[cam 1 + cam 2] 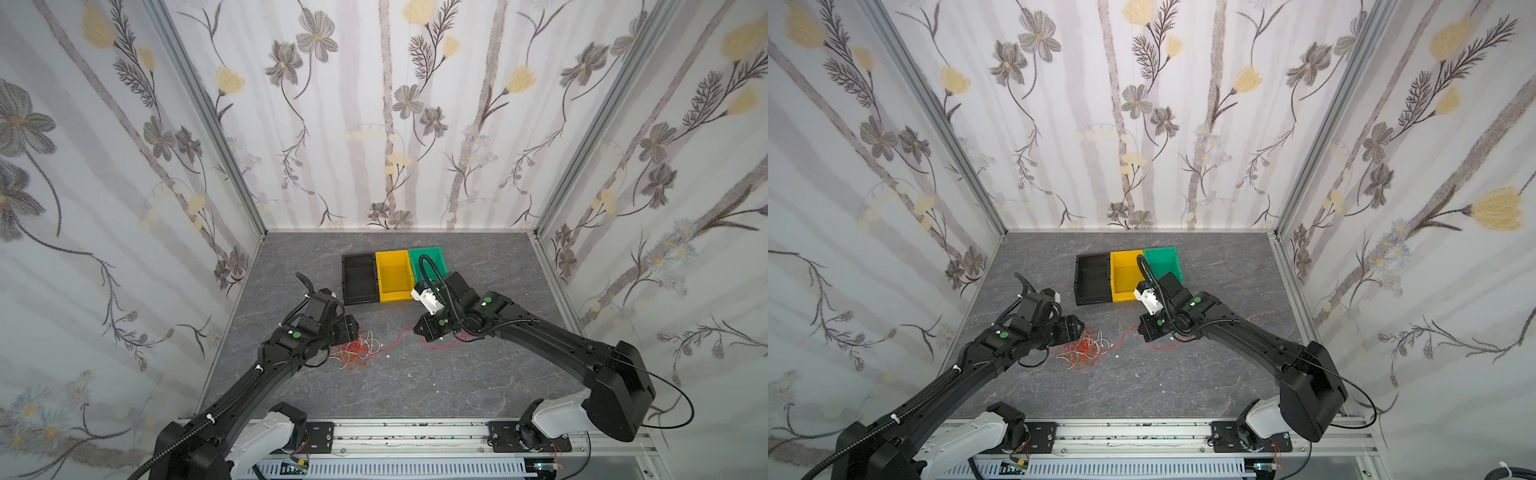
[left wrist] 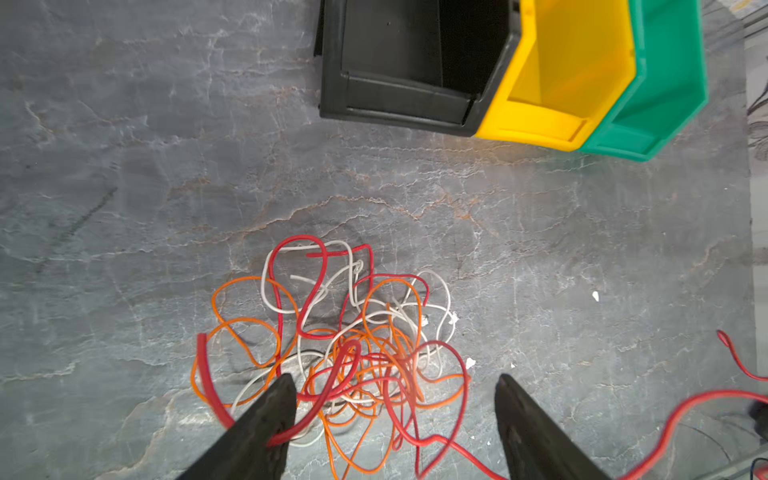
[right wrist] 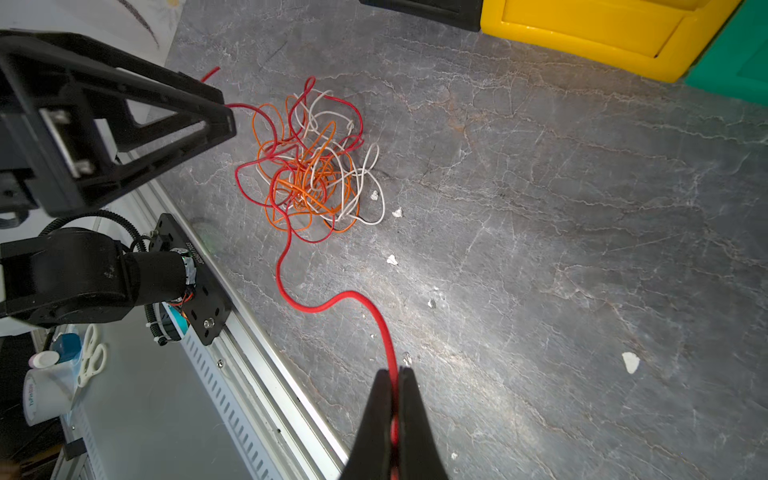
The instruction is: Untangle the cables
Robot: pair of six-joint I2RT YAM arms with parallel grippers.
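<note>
The cables [image 2: 353, 345] lie in a tangled heap of red, orange and white strands on the grey table, seen in both top views [image 1: 357, 351] [image 1: 1086, 351]. My left gripper [image 2: 395, 380] stands open just over the heap's near side, and a red loop leans against one finger [image 2: 266, 415]. One red cable [image 3: 332, 301] runs out of the heap [image 3: 316, 174] across the table to my right gripper [image 3: 392, 370], which is shut on it. In a top view that red strand [image 1: 395, 338] spans the gap between the left gripper [image 1: 353, 328] and the right gripper [image 1: 417, 328].
Three open bins stand side by side behind the heap: black [image 1: 359, 297], yellow [image 1: 390, 296] and green [image 1: 428, 253]. Small white scraps [image 3: 631, 361] dot the table. An aluminium rail [image 1: 415, 432] runs along the front edge, and walls close in the other three sides.
</note>
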